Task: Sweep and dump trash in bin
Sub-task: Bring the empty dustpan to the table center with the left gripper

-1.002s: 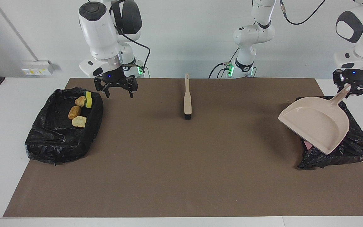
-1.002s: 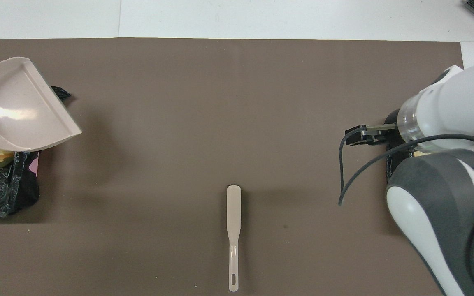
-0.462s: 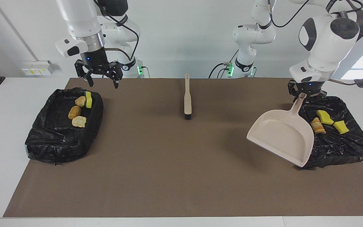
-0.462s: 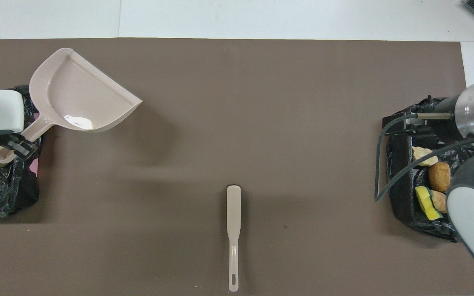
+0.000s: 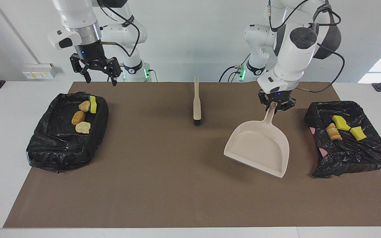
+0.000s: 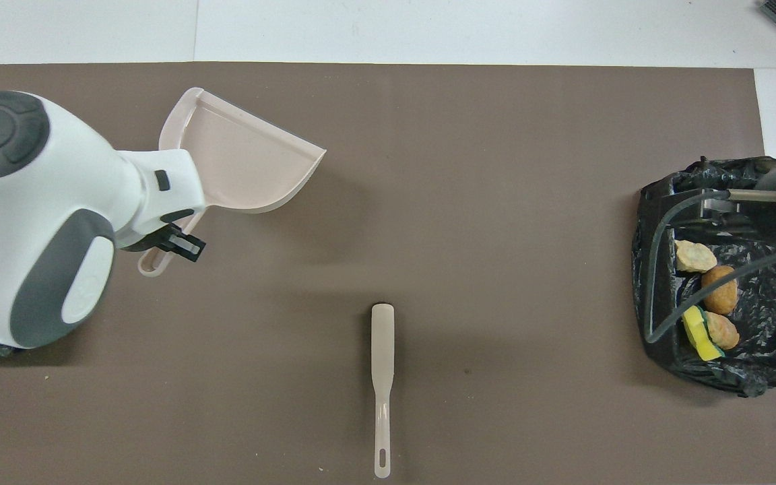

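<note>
My left gripper (image 5: 275,107) is shut on the handle of the beige dustpan (image 5: 258,149), whose pan (image 6: 246,158) is empty and hangs tilted over the mat beside the black-lined bin (image 5: 369,155) at the left arm's end. Trash lies in that bin: two yellow wedges (image 5: 341,123) and an orange lump (image 5: 333,132). A second bin (image 5: 58,152) at the right arm's end holds three tan lumps (image 5: 78,117) and a yellow wedge (image 5: 93,104). My right gripper (image 5: 100,81) is open and holds nothing, up in the air near that bin's side toward the middle of the mat.
The beige hand brush (image 5: 197,105) lies on the brown mat (image 5: 164,185) midway between the arms, its handle (image 6: 382,431) toward the robots. In the overhead view the left arm covers the bin at its end.
The left arm carried the dustpan from over its bin toward the middle of the mat, uncovering the trash inside. The right gripper rose and moved outward, toward its bin, still open.
</note>
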Robot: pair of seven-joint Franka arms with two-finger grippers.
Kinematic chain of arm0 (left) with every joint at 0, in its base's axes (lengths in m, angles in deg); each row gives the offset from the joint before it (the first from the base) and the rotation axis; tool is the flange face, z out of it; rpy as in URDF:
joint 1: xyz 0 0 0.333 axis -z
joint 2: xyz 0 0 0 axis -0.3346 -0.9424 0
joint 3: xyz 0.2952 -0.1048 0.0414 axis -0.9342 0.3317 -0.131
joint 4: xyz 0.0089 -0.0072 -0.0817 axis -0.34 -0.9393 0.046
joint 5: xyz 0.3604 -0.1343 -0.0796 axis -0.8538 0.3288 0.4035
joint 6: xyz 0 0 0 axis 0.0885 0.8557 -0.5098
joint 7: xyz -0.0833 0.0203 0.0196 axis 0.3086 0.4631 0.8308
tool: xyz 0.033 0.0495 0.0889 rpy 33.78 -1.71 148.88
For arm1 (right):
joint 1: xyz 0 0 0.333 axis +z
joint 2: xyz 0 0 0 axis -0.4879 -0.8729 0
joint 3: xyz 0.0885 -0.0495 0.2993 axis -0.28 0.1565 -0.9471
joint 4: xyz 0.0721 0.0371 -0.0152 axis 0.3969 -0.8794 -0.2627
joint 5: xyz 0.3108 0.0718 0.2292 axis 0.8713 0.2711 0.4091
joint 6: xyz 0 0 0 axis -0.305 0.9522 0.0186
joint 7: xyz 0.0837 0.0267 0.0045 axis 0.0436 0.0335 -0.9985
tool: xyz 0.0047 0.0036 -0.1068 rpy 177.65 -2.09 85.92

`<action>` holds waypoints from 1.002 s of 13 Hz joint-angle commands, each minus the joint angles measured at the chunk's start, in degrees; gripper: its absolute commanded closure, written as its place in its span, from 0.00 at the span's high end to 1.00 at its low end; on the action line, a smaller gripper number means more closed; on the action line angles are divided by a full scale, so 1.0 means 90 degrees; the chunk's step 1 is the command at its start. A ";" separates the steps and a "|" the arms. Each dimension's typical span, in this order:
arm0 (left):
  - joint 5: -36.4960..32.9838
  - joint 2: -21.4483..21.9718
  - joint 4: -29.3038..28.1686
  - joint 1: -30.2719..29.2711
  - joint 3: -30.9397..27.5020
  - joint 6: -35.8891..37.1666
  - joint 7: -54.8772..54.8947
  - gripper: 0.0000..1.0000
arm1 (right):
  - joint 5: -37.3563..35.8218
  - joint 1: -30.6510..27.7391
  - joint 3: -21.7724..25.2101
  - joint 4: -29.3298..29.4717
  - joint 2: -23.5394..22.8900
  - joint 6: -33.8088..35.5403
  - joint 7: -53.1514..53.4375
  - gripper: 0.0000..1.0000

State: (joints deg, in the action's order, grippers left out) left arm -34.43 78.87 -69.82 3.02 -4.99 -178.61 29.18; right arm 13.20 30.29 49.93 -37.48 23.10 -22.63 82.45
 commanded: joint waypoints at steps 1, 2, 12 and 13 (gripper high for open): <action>0.0187 -0.0321 0.0060 0.0693 -0.0142 -0.0307 -0.0964 0.00 | 0.0097 0.0035 0.0362 0.0019 0.0302 0.0277 0.0003 1.00; 0.0245 -0.0574 0.0158 0.0967 -0.0142 -0.0443 -0.1432 0.00 | 0.0087 0.0094 0.0703 0.0019 0.0409 0.0335 -0.0239 1.00; 0.0656 -0.3067 0.1780 0.1868 -0.0161 -0.1558 -0.3781 0.00 | 0.0136 0.0143 0.1273 -0.0284 0.0449 0.0317 -0.1130 1.00; 0.0676 -0.3038 0.1789 0.1791 -0.0161 -0.1587 -0.3810 0.58 | 0.0136 0.0143 0.1244 -0.0284 0.0449 0.0307 -0.1130 1.00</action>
State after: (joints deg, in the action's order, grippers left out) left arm -29.48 52.72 -56.40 19.05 -5.22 -192.84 -4.28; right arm 13.46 31.71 61.37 -38.50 25.69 -20.56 73.09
